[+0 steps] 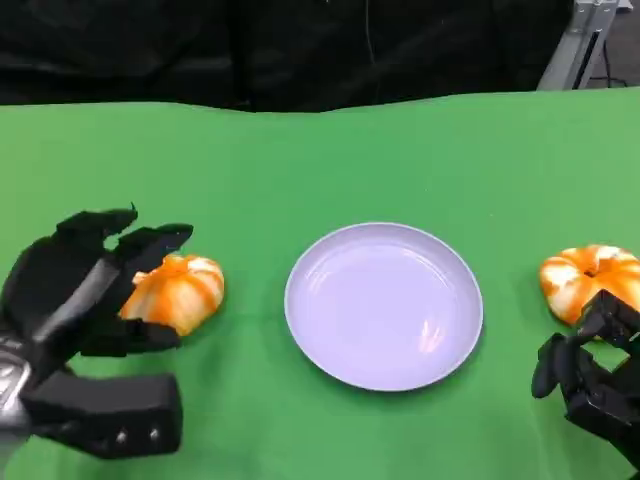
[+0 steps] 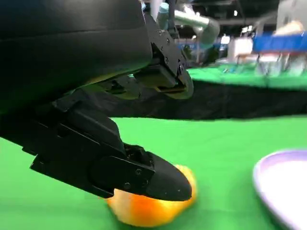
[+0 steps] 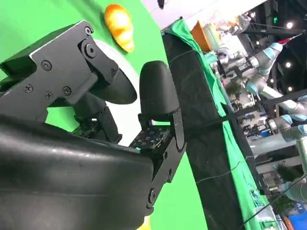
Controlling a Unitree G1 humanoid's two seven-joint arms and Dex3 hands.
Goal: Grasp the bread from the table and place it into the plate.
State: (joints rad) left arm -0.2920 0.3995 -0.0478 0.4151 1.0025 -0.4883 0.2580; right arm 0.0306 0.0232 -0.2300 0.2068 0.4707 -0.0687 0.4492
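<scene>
Head view: the left robot hand is open and reaching toward a bread roll at nine o'clock from the plate. Its fingers are spread open, and the roll sits on the green surface. The grip is not closed yet. The right robot hand has its fingers curled in and holds nothing, just beside a second roll at three o'clock from the plate. The roll is round and smooth, so I think it could slip or roll away if the fingers squeeze only the top.
</scene>
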